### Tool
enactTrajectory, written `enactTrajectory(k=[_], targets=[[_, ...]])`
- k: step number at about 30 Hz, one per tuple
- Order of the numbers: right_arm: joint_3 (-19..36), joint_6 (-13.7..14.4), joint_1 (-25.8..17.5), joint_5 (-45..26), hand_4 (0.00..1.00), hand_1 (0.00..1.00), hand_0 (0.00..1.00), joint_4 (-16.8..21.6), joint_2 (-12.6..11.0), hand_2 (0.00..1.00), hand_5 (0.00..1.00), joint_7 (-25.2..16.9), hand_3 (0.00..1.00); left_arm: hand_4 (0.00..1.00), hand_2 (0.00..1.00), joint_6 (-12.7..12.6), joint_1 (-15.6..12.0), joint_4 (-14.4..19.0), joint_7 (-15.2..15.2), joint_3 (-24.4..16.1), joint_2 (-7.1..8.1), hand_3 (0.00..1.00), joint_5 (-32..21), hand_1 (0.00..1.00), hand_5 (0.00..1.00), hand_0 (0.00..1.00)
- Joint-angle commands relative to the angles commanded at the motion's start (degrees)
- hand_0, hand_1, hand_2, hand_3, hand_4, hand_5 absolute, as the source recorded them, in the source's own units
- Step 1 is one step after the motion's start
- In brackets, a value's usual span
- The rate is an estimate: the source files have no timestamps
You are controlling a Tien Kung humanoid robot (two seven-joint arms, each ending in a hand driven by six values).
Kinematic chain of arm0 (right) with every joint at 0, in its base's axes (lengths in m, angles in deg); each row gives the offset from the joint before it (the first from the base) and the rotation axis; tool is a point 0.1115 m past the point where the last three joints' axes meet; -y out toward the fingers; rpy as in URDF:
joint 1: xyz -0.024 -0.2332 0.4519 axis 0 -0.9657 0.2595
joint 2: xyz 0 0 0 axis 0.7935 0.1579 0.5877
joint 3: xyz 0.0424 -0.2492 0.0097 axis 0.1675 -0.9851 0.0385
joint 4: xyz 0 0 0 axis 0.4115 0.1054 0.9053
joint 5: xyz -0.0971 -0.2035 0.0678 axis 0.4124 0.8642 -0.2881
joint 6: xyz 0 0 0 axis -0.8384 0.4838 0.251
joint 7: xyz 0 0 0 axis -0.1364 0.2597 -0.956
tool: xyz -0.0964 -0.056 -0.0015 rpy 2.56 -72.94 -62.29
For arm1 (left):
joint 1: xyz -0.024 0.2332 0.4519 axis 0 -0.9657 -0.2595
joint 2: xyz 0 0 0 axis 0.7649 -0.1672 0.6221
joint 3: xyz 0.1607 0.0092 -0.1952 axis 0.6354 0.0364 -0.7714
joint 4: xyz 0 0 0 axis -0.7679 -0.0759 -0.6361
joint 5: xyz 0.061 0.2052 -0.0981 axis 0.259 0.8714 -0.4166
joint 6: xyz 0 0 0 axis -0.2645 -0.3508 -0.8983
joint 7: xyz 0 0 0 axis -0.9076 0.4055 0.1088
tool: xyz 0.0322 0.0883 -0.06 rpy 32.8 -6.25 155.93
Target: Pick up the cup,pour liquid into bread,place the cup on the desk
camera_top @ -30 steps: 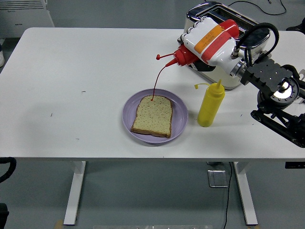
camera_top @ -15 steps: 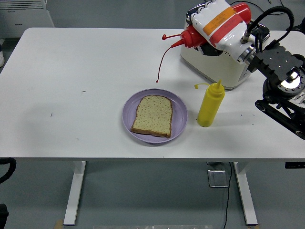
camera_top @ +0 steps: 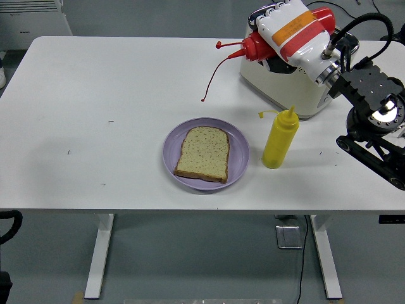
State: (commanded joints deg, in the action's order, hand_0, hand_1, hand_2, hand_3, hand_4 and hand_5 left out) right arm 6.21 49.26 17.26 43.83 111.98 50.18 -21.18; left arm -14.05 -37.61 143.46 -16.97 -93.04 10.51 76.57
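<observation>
The right hand (camera_top: 292,31) is gripping the red squeeze bottle (camera_top: 278,38), fingers wrapped around its body, holding it tipped sideways with the nozzle pointing left and a red strand (camera_top: 212,76) dangling from it. The bread (camera_top: 202,153) is lying on the purple plate (camera_top: 238,155), below and left of the hand. Pouring looks finished; next, the bottle needs righting and setting on the surface (camera_top: 114,95).

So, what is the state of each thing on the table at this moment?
Red squeeze bottle: gripped in the right hand, tipped sideways, a red strand hanging from its nozzle.
Yellow squeeze bottle: upright, cap open.
Bread slice: flat on the purple plate.
Toaster: on the table, behind the hand.
</observation>
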Motion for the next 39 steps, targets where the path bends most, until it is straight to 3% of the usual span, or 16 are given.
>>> enactTrajectory(k=[4, 11, 20, 25, 39], targets=[[6.0, 2.1, -3.3, -2.1, 0.721, 0.002, 0.002, 1.7, 1.1, 0.147, 0.195, 0.8, 0.314, 0.619, 0.768, 0.0, 0.1, 0.0, 0.0, 0.0, 0.02, 0.666, 0.0, 0.758, 0.998, 0.749], [15.9, 4.3, -8.3, -17.9, 0.718, 0.002, 0.002, 3.9, 3.1, 0.147, 0.19, -0.7, 0.315, 0.619, 0.768, 0.0, 0.2, 0.0, 0.0, 0.0, 0.0, 0.666, 0.0, 0.758, 0.998, 0.749], [31.1, -0.3, -14.6, -39.9, 0.708, 0.002, 0.002, 5.7, 4.6, 0.152, 0.192, -10.6, 0.32, 0.619, 0.768, 0.0, 0.2, 0.0, 0.0, 0.1, 0.04, 0.666, 0.0, 0.758, 0.998, 0.749], [37.1, -0.6, -17.2, -51.8, 0.706, 0.003, 0.002, 4.8, 5.3, 0.152, 0.2, -13.4, 0.319, 0.619, 0.768, -0.1, 0.3, 0.0, 0.0, 0.2, 0.03, 0.666, 0.0, 0.758, 0.998, 0.749], [42.2, -0.9, -23.8, -85.9, 0.701, 0.003, 0.002, 3.8, 4.7, 0.152, 0.206, -16.3, 0.319, 0.618, 0.768, -0.1, 0.4, 0.0, 0.1, 0.3, 0.06, 0.666, 0.1, 0.758, 0.998, 0.749]])
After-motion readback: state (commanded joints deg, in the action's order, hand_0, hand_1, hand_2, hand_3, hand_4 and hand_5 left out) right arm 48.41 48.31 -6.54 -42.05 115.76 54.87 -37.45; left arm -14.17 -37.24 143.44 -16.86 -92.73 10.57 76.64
